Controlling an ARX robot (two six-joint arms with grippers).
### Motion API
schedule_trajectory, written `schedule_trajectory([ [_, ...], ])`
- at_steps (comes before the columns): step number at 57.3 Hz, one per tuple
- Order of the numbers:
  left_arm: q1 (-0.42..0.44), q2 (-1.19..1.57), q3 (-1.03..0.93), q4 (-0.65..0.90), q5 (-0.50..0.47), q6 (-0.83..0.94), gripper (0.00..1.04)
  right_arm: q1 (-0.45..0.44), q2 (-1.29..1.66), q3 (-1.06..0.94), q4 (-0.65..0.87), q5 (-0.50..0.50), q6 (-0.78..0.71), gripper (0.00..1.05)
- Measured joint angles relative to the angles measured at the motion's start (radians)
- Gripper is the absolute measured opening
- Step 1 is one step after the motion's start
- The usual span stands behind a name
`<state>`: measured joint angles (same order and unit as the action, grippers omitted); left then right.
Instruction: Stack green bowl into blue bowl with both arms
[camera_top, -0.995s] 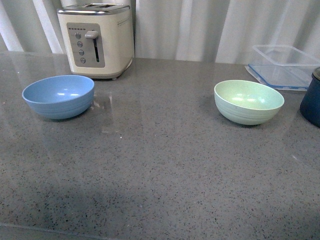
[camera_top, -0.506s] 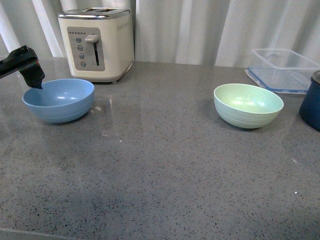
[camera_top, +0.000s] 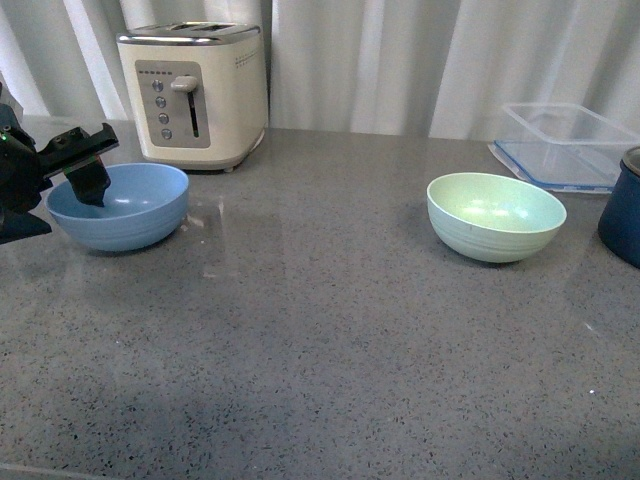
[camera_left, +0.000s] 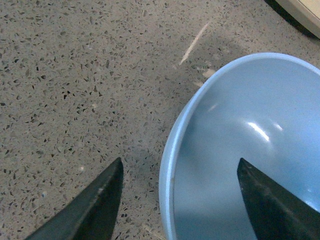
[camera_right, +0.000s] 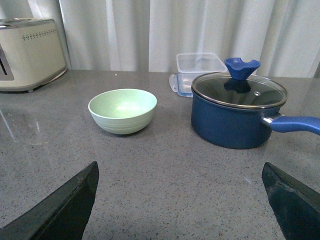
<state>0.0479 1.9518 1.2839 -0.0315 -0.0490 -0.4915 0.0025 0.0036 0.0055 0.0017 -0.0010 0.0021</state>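
Left claw (camera_left: 178, 162) straddles blue bowl (camera_left: 250, 140) rim, wrist view

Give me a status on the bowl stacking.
Done: nothing is stacked. The green bowl sits on the counter, apart from the blue bowl. In hand: the left gripper is open and straddles the blue bowl's rim. The right gripper is open, short of the green bowl. Left: grasp, lift, nest green in blue.
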Motion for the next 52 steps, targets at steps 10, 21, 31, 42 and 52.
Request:
schedule_trajectory([
  [10,0.0,0.002,0.007,-0.003,0.006,0.0,0.31,0.0,0.0,0.0,0.0,0.0,0.0,0.95],
  [21,-0.011,-0.016,0.005,-0.016,0.023,-0.005,0.03,0.0,0.0,0.0,0.0,0.0,0.0,0.95],
  [31,-0.06,-0.069,0.004,-0.044,0.021,0.005,0.04,0.0,0.0,0.0,0.0,0.0,0.0,0.95],
  [42,-0.169,-0.097,0.063,-0.047,0.026,0.003,0.04,0.0,0.0,0.0,0.0,0.0,0.0,0.95],
  [52,-0.262,-0.049,0.144,-0.071,0.022,-0.012,0.04,0.0,0.0,0.0,0.0,0.0,0.0,0.95],
])
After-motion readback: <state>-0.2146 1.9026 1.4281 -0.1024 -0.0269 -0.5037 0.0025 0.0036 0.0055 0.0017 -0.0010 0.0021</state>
